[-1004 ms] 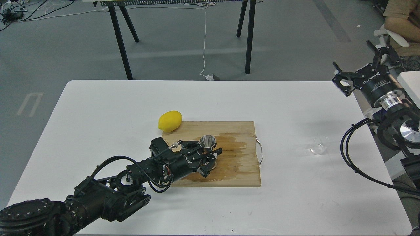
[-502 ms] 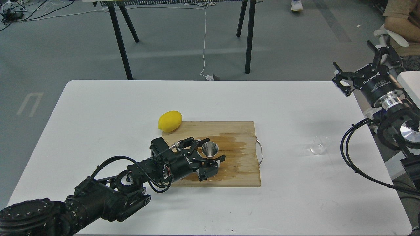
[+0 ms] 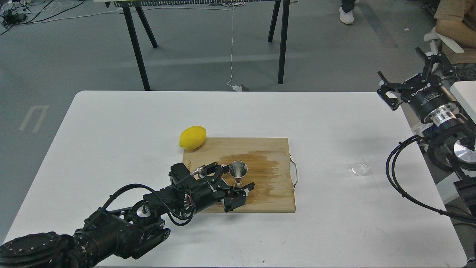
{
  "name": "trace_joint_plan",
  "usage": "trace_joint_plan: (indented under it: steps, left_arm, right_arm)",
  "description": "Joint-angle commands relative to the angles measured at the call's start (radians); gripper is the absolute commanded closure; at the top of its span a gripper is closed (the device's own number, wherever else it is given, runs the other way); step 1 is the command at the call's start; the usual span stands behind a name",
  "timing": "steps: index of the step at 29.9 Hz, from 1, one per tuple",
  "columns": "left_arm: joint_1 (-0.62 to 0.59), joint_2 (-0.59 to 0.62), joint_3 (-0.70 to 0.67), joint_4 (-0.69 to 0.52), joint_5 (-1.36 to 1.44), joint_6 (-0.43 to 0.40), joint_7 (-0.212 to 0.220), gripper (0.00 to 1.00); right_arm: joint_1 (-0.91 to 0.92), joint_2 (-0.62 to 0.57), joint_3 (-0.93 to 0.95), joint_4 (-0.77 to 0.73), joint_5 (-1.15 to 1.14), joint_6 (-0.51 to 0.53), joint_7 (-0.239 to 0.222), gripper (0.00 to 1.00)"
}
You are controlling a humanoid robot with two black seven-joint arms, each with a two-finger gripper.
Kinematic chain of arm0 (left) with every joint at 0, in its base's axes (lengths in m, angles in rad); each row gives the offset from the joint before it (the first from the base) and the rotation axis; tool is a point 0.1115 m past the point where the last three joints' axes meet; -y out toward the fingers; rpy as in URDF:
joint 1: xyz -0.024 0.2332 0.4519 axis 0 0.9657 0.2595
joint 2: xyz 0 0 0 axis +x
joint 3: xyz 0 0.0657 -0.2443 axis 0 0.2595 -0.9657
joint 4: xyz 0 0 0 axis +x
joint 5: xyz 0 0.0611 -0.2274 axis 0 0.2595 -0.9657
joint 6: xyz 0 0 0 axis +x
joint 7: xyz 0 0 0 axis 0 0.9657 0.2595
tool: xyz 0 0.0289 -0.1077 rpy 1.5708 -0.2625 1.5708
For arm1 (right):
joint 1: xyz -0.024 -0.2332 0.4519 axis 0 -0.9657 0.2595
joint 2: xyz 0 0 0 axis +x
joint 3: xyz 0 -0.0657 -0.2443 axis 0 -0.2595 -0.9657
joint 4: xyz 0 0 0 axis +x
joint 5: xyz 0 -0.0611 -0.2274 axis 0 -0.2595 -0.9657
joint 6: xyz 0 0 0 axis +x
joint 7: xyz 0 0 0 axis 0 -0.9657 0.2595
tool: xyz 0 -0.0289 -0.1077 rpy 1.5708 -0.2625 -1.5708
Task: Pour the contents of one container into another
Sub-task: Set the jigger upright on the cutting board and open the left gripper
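A robotics lab or test space: a plain white table point(image 3: 111, 123) stands on grey carpeted floor point(image 3: 193, 56), with loose cables point(image 3: 22, 11) trailing at far left, black trestle legs point(image 3: 135, 44) of another bench beyond, and a seated person point(image 3: 452, 26) at far right.

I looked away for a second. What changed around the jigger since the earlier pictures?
The left end effector opened, let go of the jigger and drew back toward the robot. The jigger stays upright on the cutting board; lemon, glass cup and right end effector unchanged.
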State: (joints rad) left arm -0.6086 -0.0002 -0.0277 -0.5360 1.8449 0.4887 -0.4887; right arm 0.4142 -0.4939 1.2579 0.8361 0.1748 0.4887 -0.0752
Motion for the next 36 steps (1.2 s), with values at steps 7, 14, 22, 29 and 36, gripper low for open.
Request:
trace_joint_plan:
  steps: [7,14,22,29,36]
  left_arm:
    - [0.003,0.000,-0.009,-0.004,0.000,0.000,0.000,0.08]
    - [0.003,0.006,-0.014,-0.018,-0.003,0.000,0.000,0.08]
    - [0.010,0.040,-0.017,-0.028,-0.004,0.000,0.000,0.08]
    - [0.018,0.063,-0.017,-0.038,-0.004,0.000,0.000,0.08]
    - [0.050,0.092,-0.018,-0.070,-0.004,0.000,0.000,0.08]
  right_arm:
    - [0.000,0.002,0.003,0.001,0.000,0.000,0.000,0.00]
    - [-0.002,0.002,0.003,0.001,0.000,0.000,0.000,0.00]
    - [-0.002,0.002,0.005,0.001,0.000,0.000,0.000,0.00]
    - [-0.002,0.002,0.006,0.001,0.000,0.000,0.000,0.00]
    - [-0.002,0.003,0.008,0.001,0.000,0.000,0.000,0.00]
